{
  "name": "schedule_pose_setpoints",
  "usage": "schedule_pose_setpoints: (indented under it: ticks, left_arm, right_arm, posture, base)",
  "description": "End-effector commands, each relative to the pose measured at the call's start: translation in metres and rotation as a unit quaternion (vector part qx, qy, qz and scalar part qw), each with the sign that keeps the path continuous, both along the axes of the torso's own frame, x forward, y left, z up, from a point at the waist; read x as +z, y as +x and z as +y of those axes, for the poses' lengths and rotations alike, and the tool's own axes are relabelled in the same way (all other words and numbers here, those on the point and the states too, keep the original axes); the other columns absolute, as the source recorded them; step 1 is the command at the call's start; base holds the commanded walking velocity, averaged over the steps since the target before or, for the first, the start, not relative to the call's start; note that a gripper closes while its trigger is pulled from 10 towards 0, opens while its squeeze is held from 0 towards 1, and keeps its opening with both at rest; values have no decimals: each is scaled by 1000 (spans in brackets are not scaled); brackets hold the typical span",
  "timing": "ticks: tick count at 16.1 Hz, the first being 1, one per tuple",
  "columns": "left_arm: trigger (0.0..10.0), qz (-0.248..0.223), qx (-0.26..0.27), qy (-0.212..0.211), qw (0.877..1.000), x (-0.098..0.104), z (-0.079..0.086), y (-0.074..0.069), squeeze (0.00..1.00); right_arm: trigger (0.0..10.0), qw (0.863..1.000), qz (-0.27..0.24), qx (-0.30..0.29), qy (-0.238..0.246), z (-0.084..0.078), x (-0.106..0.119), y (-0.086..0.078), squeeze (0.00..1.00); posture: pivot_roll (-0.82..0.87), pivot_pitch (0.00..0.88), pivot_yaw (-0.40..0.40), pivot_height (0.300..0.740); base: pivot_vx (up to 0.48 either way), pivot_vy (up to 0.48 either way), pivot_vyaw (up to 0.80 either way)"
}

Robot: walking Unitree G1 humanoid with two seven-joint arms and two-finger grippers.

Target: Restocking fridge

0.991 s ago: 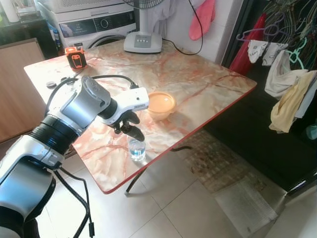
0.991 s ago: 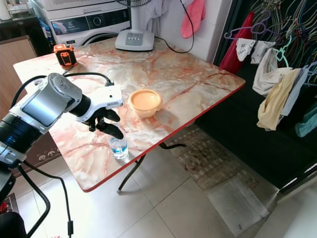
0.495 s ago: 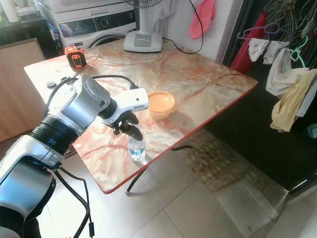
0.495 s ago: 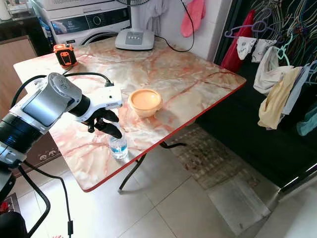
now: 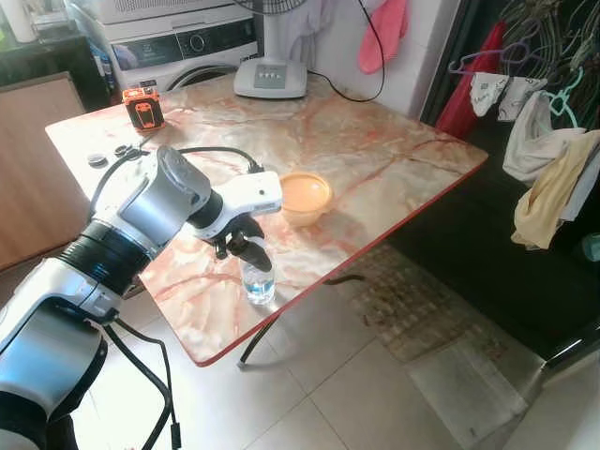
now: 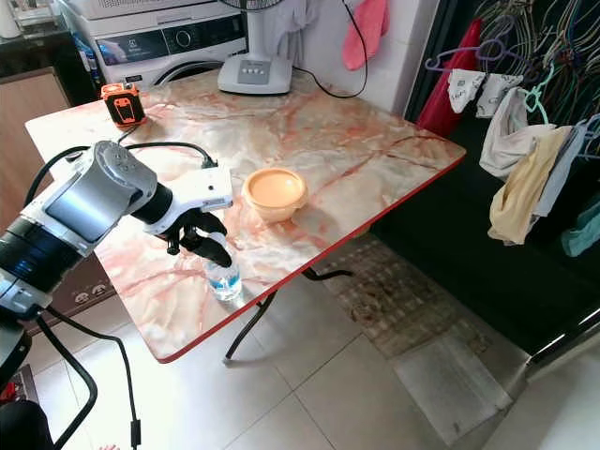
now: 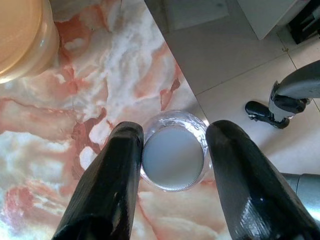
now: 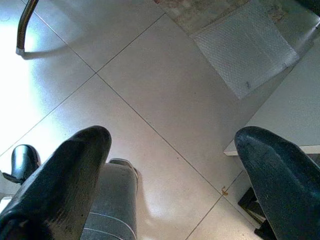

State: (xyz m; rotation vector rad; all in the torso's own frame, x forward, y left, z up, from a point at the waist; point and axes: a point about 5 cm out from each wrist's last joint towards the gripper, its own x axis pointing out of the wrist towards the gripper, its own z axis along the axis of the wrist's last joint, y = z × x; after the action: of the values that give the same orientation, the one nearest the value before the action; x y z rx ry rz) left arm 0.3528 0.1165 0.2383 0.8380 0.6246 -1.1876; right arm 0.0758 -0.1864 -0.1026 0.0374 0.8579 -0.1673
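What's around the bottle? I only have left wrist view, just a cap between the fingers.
Observer: The water bottle stands upright near the table's front edge, left gripper right above it.
Operator: Anything close by?
Observer: An orange bowl sits just behind it, apart from the bottle.
Operator: Right arm busy?
Observer: No, the right gripper hangs over the tiled floor, fingers spread.

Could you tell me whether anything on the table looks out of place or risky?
The water bottle stands upright very near the table edge, left gripper open astride its cap. Nothing has spilled; the orange bowl sits level.
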Motion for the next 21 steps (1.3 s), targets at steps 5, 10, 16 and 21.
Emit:
schedule_pose_setpoints:
  ticks: [5, 10, 16, 21]
  left_arm:
    - [10000, -7, -3, 9, 1000, 2, 3, 0, 0]
    - [10000, -25, -1, 33, 999, 0, 7, 2, 0]
    - [10000, -25, -4, 40, 999, -3, 8, 2, 0]
    - [10000, -21, -4, 42, 999, -5, 9, 2, 0]
  right_arm:
    - [10000, 1000, 13, -2, 7, 2, -2, -3, 0]
    - [10000, 1000, 15, -2, 8, 2, -2, -3, 0]
    - [10000, 1000, 17, -1, 10, 3, -3, -4, 0]
    - [10000, 1000, 19, 1, 13, 3, -3, -4, 0]
  posture:
    - [91, 2, -29, 740]
    - [93, 2, -28, 740]
    - [94, 3, -27, 740]
    - [95, 6, -28, 740]
  base:
    - [0, 0, 0]
    - [0, 0, 0]
    - [0, 0, 0]
    - [0, 0, 0]
